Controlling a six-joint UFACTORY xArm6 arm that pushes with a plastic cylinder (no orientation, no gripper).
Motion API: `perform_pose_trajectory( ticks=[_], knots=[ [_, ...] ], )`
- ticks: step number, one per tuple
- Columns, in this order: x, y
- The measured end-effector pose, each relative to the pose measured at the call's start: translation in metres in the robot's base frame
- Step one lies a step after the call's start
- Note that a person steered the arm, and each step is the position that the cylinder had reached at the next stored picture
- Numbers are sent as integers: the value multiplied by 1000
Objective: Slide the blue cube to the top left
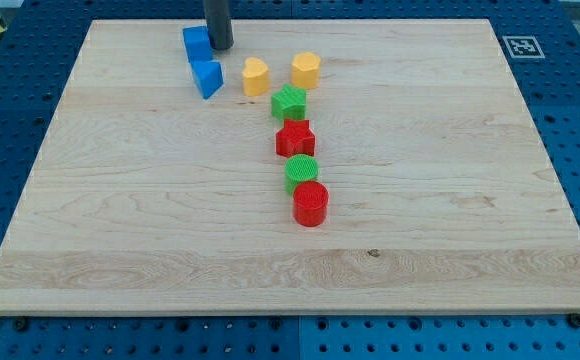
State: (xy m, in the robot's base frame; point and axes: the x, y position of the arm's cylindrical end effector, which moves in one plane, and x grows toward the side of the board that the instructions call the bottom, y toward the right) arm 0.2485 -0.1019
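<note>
camera view: blue cube (197, 43) touches my tip (219, 47) on its left; no claw here.

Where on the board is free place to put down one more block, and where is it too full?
Free: the whole left half below the blue cube and blue block, the right side beyond the yellow blocks, and the bottom strip under the red cylinder. Crowded: the top near my tip and the column through the red star.

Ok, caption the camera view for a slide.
My tip touches the blue cube at its right, near the wooden board's top left.
</note>
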Motion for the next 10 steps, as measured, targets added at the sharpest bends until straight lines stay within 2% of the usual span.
perform_pose_trajectory(
  ticks=[2, 3, 4, 5, 7, 9, 10],
  knots=[
    [10, -31],
    [14, -15],
    [40, -20],
    [42, -32],
    [21, -47],
    [21, -76],
    [40, -74]
  ],
)
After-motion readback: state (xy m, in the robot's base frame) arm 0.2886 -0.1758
